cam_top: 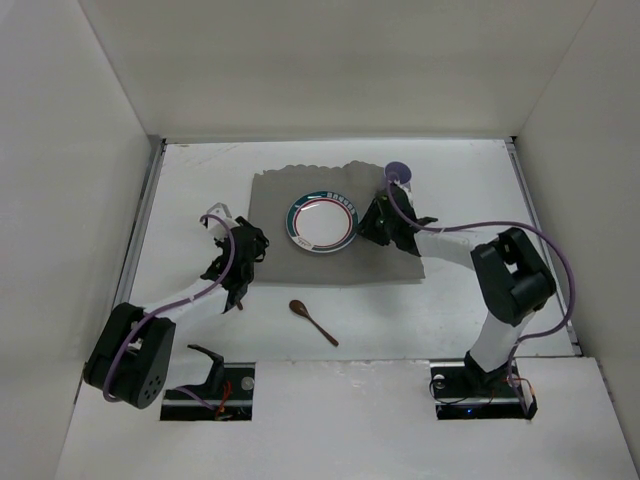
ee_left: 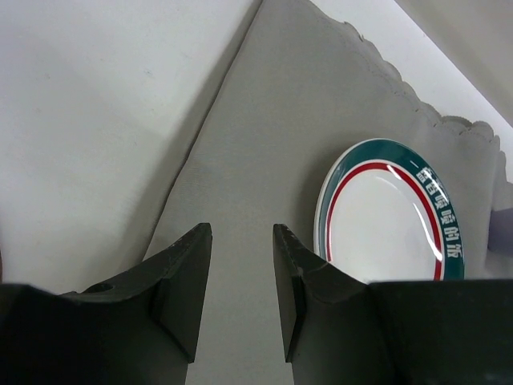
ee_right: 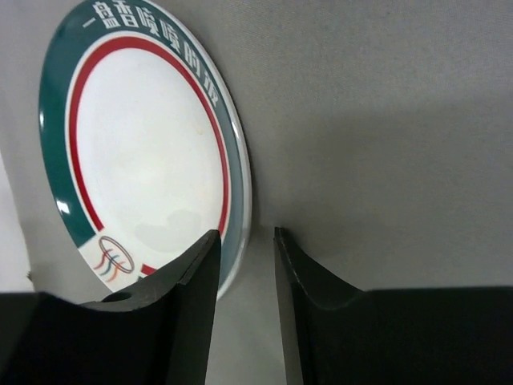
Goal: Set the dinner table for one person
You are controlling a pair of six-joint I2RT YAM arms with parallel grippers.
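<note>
A grey cloth mat (cam_top: pixel 385 255) lies on the white dinner table (cam_top: pixel 470 180). On it sits a white plate (cam_top: pixel 322 221) with a green and red rim. A wooden spoon (cam_top: pixel 313 321) lies on the table in front of the mat. My left gripper (cam_top: pixel 252 243) is open and empty over the mat's left edge (ee_left: pixel 272 144), with the plate (ee_left: pixel 385 224) to its right; its jaws (ee_left: pixel 242 233) hold nothing. My right gripper (cam_top: pixel 368 225) is at the plate's right rim. Its jaws (ee_right: pixel 247 234) are a little apart, with the plate (ee_right: pixel 144 136) rim beside the left finger and the mat (ee_right: pixel 377 120) in the gap.
A purple cup (cam_top: pixel 398 172) stands at the mat's back right corner, just behind my right wrist. White walls close in the table on the left, back and right. The arm bases stand at the near edge.
</note>
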